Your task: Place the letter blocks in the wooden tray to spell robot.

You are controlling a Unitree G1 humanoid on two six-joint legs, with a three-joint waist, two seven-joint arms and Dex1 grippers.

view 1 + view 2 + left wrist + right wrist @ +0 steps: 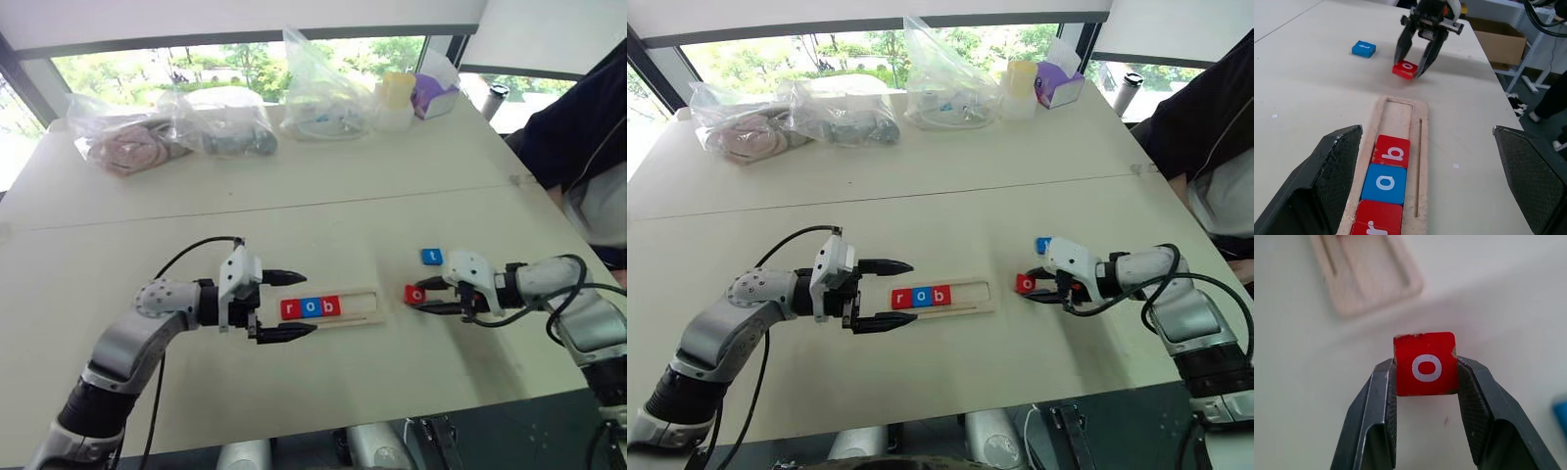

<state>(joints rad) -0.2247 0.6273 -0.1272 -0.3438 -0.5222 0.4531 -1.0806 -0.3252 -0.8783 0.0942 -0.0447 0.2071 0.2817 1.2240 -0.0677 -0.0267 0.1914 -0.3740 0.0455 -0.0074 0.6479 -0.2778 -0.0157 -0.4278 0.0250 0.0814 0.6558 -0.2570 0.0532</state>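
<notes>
The wooden tray point(361, 305) lies mid-table and holds three letter blocks at its left end: a red r point(290, 309), a blue o point(311, 307) and a red b point(331, 305). Its right part is bare. My left gripper point(310, 303) hovers open, its fingers straddling the tray's left end. To the right of the tray, my right gripper point(419, 298) is shut on a red o block point(1425, 364), low at the table surface. A blue block point(431, 257) lies on the table just behind it.
Clear plastic bags point(176, 132) with soft items, a yellow cup point(397, 93) and a purple box point(434, 93) line the far side of the table. A person in dark clothing point(578, 117) stands at the right edge.
</notes>
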